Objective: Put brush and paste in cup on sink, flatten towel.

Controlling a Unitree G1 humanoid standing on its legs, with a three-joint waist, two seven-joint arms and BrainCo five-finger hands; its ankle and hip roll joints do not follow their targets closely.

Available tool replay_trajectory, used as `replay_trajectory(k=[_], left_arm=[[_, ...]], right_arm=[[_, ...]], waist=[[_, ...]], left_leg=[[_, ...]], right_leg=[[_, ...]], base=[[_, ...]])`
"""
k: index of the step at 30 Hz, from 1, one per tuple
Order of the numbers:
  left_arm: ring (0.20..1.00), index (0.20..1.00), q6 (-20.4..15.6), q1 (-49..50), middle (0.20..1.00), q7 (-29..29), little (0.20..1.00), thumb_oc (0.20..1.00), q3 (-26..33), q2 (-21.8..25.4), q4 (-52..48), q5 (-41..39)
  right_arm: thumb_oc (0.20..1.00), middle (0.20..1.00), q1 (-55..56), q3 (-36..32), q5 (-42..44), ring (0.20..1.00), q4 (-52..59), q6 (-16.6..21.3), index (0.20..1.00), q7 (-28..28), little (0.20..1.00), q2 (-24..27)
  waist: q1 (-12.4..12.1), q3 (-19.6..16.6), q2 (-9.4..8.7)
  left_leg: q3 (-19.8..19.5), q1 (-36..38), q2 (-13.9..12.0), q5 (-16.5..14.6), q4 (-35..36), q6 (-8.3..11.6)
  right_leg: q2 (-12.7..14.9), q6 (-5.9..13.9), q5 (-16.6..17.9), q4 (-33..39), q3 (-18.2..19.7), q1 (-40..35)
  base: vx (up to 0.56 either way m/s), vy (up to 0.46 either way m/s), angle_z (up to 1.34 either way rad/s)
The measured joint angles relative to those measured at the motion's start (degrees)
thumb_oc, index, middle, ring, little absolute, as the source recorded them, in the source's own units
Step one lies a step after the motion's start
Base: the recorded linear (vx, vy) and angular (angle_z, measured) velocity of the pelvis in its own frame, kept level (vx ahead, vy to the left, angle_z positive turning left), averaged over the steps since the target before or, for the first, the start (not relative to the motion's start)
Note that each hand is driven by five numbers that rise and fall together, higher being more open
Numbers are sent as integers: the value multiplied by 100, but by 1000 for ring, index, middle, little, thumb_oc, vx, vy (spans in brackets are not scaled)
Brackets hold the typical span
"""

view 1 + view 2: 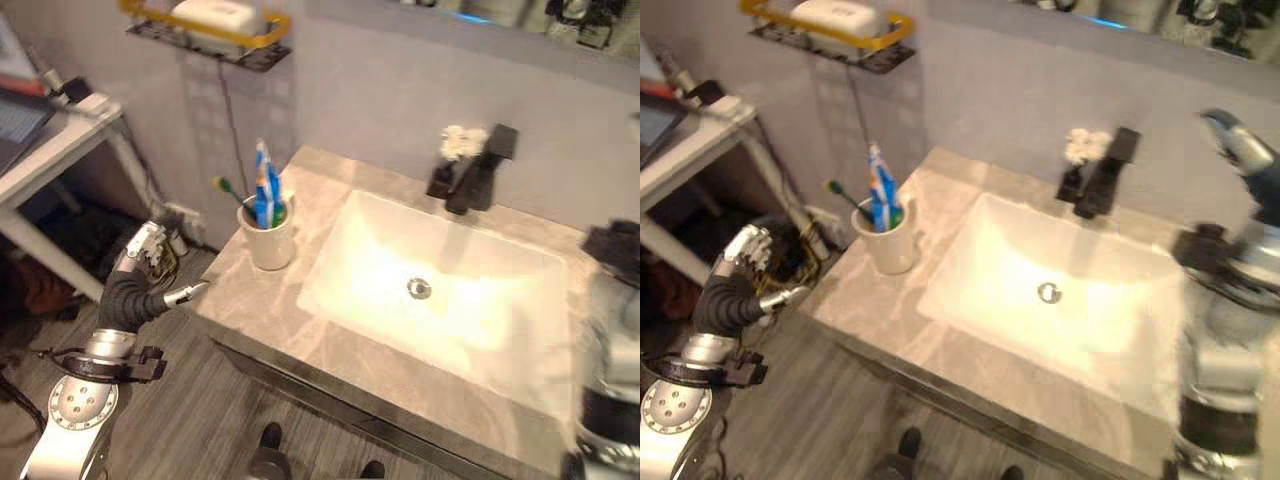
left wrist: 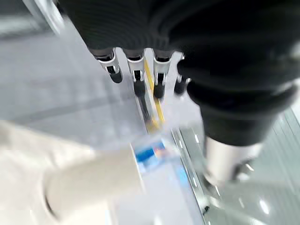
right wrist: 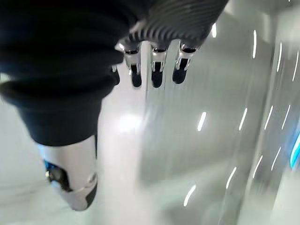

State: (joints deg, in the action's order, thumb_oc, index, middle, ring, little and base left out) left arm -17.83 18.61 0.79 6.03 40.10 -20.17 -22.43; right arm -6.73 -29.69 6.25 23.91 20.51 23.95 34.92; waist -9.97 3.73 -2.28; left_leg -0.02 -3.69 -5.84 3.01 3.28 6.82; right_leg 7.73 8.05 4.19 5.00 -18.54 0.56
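Observation:
A white cup (image 1: 270, 240) stands on the marble counter's left end, beside the basin. In it stand a blue paste tube (image 1: 265, 190) and a brush with a green head (image 1: 222, 185). My left hand (image 1: 148, 262) hangs off the counter's left edge, level with the cup and apart from it, open and empty. From the left wrist view, the cup (image 2: 89, 185) and the blue tube (image 2: 150, 152) lie past its straight fingers (image 2: 136, 75). My right hand (image 1: 1237, 148) is raised over the counter's right end, and its fingers (image 3: 157, 70) are straight and hold nothing.
A white basin (image 1: 440, 290) with a drain takes up the counter's middle. Behind it stands a black faucet (image 1: 472, 175). A yellow-railed wall shelf (image 1: 205, 30) with a white thing on it hangs above the cup. A white table (image 1: 55, 150) stands to the left.

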Motion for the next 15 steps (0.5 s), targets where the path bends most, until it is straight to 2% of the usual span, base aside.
replay_trajectory(k=[2,3,4,7,8,11,12,15], left_arm=[[200,200,-11,284,200,-76,200,200,8,-5,102,7],[200,200,15,366,200,-162,200,200,-27,5,280,71],[200,200,3,437,200,-187,200,200,35,49,427,224],[200,200,-7,631,200,-181,200,200,51,81,693,360],[200,200,-9,749,200,-178,200,200,28,136,827,470],[200,200,15,929,200,-178,200,200,-113,292,1074,587],[200,200,16,1009,200,-171,200,200,-125,302,1080,616],[200,200,33,1232,200,-149,200,200,-301,465,1073,676]], right_arm=[[1000,1000,362,-476,-115,1000,-184,37,1000,206,1000,140],[1000,1000,453,-720,-151,1000,-364,65,1000,398,1000,134],[1000,1000,832,-1098,-319,1000,-597,111,1000,619,1000,186],[1000,1000,1170,-1521,-519,1000,-934,107,1000,983,1000,281],[1000,1000,1378,-1978,-692,1000,-1242,145,1000,1247,1000,287],[1000,1000,1662,-2271,-841,1000,-1809,67,1000,1785,1000,275],[1000,1000,2032,-2491,-1010,1000,-2399,91,1000,2035,1000,212],[1000,1000,2109,-2530,-856,1000,-3474,-87,1000,2444,1000,-66]], waist=[[135,-76,46],[312,-117,88],[387,-157,90],[492,-228,79],[521,-234,64],[611,-288,9],[588,-314,-22],[599,-342,-53]], left_leg=[[91,-13,-29,-14,10,-22],[114,12,-50,-15,21,-22],[167,64,-88,-12,92,-18],[231,54,-116,-13,99,-19],[229,46,-122,-13,104,-20],[239,58,-122,-16,104,-23],[232,39,-115,-18,110,-28],[229,47,-98,-35,113,-57]], right_leg=[[-23,-21,23,-1,118,58],[-47,-24,22,0,136,51],[-85,-32,13,1,165,60],[-109,-33,-6,1,245,137],[-108,-16,-18,1,245,155],[-112,-13,-20,2,261,155],[-78,-7,-26,2,240,170],[-81,-5,-26,1,247,170]], base=[[16,-13,-30],[34,-20,-20],[11,-18,-14],[13,-10,-14],[7,-11,-4],[0,0,0],[1,1,4],[-7,1,1]])
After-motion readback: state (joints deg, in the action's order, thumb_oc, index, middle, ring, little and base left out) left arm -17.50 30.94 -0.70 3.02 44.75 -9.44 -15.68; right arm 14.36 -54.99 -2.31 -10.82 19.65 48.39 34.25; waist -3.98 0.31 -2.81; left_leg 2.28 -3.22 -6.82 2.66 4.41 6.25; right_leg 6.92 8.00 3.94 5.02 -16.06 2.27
